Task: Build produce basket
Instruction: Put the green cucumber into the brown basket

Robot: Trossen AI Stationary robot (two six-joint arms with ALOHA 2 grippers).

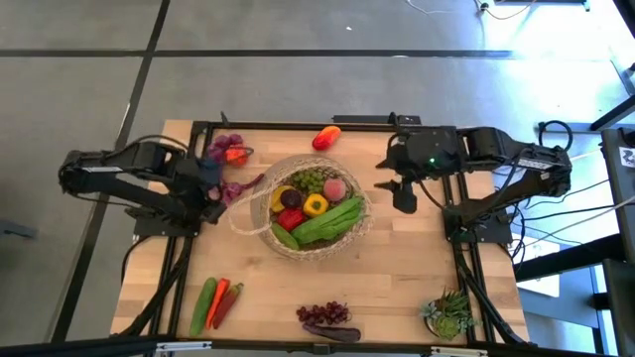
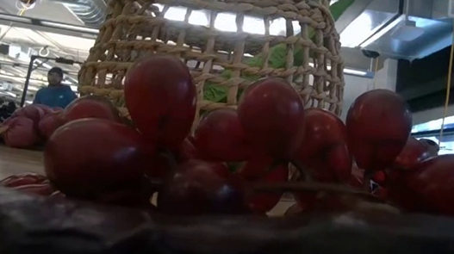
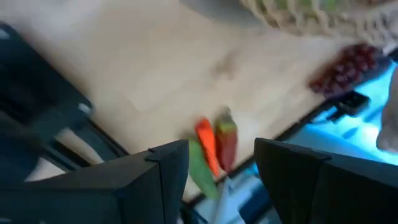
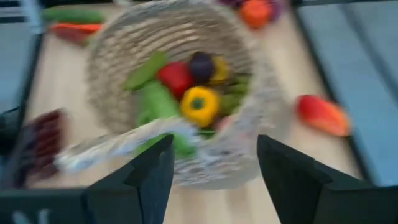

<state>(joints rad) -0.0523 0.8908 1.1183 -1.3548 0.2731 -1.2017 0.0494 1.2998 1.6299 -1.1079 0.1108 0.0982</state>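
The tan wicker basket stands mid-table on its base and holds a yellow pepper, a red piece, green pieces and more produce. My left gripper hovers left of the basket, open, with nothing between its fingers. My right gripper hovers right of the basket, also open and empty. On the table lie a red pepper, purple and red pieces, a cucumber with chillies and purple grapes.
A spiky green potted plant stands at the near right corner. The basket's thin loop handle sticks out toward my left gripper. A black frame edges the table. In the low view the grapes fill the foreground before the basket.
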